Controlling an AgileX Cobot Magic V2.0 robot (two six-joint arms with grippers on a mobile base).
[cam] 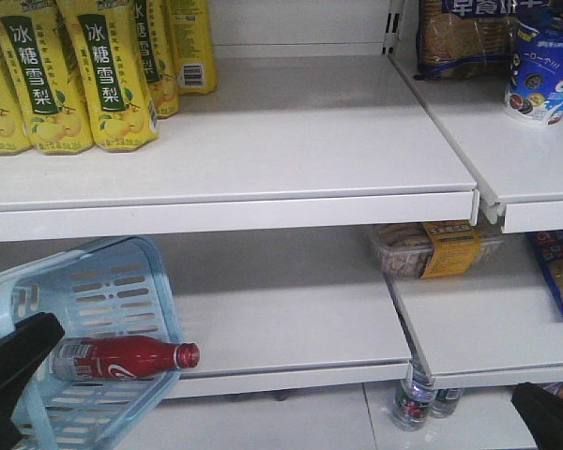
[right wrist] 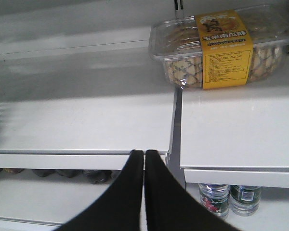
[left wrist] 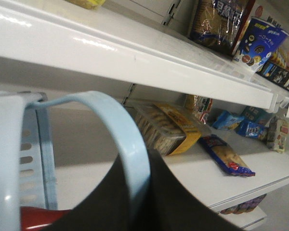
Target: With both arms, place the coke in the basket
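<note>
Left gripper [left wrist: 135, 202] fills the wrist view's bottom, clamped on the basket [cam: 122, 281] handle [left wrist: 120, 130]; fingertips hidden behind it. Basket tilted, bottom cut off. Coke [cam: 127, 357] lies inside, cap poking out. Right gripper [right wrist: 144, 161] pinched closed, empty, before the shelf [right wrist: 86, 125] edge.

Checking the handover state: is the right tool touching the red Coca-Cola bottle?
Apart. The right wrist view shows the right tool closed on nothing over bare shelf; the front view shows the red Coca-Cola bottle lying in the light blue plastic basket, far left.
</note>
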